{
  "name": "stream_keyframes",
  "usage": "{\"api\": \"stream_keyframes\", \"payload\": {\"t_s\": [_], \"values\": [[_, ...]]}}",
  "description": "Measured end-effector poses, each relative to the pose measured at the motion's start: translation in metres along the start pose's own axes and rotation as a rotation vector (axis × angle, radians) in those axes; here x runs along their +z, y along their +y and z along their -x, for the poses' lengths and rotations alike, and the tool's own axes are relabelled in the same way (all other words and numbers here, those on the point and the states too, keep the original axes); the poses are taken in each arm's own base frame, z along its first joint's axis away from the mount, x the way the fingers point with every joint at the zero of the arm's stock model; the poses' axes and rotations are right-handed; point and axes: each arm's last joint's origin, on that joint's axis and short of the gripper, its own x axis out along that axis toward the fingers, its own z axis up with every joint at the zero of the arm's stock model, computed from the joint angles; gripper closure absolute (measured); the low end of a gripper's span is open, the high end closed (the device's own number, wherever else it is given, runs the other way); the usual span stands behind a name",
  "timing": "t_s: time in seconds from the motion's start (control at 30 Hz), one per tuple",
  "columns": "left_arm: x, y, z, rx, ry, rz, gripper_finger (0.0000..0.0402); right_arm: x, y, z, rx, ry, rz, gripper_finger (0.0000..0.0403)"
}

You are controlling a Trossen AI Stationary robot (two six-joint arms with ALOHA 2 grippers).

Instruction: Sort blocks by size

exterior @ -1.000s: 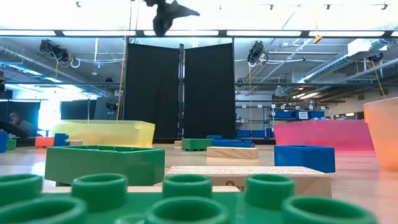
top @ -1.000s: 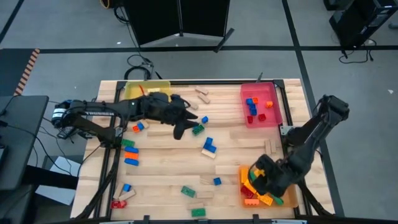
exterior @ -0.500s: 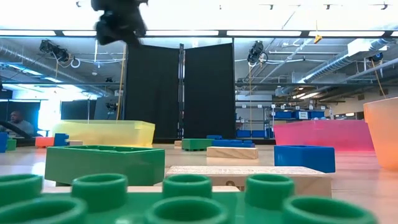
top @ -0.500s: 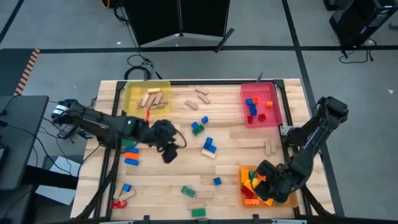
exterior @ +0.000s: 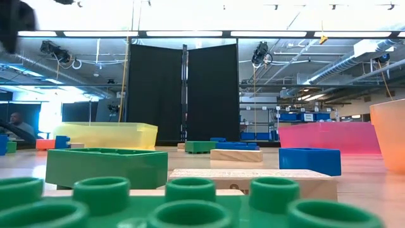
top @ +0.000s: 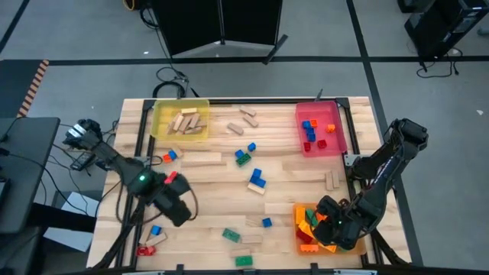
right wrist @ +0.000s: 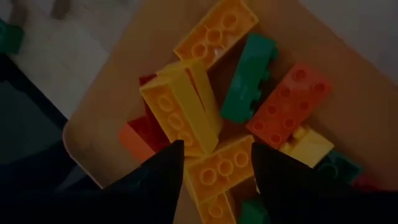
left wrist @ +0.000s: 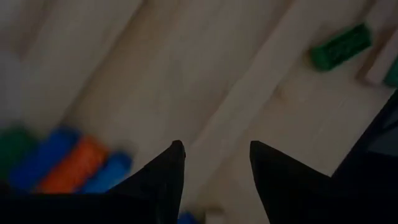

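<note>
Studded blocks and tan wooden blocks lie scattered over the table. My left gripper (top: 180,214) (left wrist: 214,154) hangs open near the table's left side, pointing down at bare wood. A row of blue and orange blocks (left wrist: 68,165) lies just beside it, and a green block (left wrist: 342,45) lies farther off. My right gripper (top: 321,227) (right wrist: 216,155) stands open over the orange tray (top: 299,243) at the near right. Below it is a heap of blocks, where a yellow block (right wrist: 183,112) lies tilted on top and an orange block (right wrist: 219,169) shows between its fingers.
A yellow tray (top: 157,114) with wooden blocks stands at the far left. A red tray (top: 300,114) with red and blue blocks stands at the far right. Long wooden blocks (top: 200,159) and loose blue (top: 257,178) and green blocks (top: 231,235) lie in the middle and near edge.
My left gripper has swung from beside the yellow tray toward the table's near left, sinking and tipping over from nearly level to pointing down. My right gripper has sunk a little over the orange tray.
</note>
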Motion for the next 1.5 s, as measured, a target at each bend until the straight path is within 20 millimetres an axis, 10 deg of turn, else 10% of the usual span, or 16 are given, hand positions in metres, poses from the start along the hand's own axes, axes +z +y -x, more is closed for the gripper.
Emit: {"api": "stream_keyframes", "payload": {"t_s": [0.97, 1.5], "values": [[-0.004, 0.027, -0.006, 0.266, 0.03, 0.088, 0.0214, 0.023, 0.01, -0.003, 0.059, -0.156, 0.073, 0.0204], [-0.008, 0.043, -0.072, 0.253, 0.42, -0.684, 0.0214, 0.027, 0.012, -0.003, 0.07, -0.159, 0.081, 0.0205]]}}
